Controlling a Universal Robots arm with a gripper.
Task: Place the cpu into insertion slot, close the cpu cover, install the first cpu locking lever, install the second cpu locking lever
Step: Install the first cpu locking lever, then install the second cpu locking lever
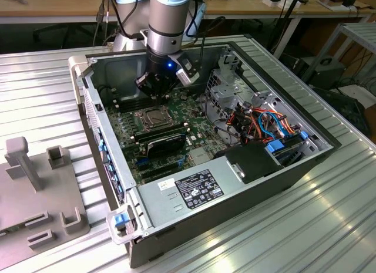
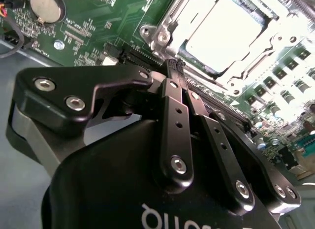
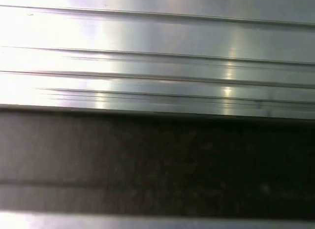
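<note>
A silver-grey arm (image 1: 166, 14) with a pale blue joint cap is seen, and a small blue light glows at the wrist. The black gripper (image 2: 175, 66) is built from linked bars fastened with silver screws.

Green circuit board (image 2: 98, 22), silver-grey cpu (image 2: 221, 34), black gripper (image 2: 174, 66), ribbed silver counter (image 1: 329, 226), blue clip (image 1: 121, 219).

An open computer case (image 1: 282, 167) sits on a ribbed metal table (image 1: 329, 226). A grey fixture block (image 1: 41, 185) lies beside it, at the exterior view's left. Orange and blue cables (image 1: 270, 123) tangle inside.
</note>
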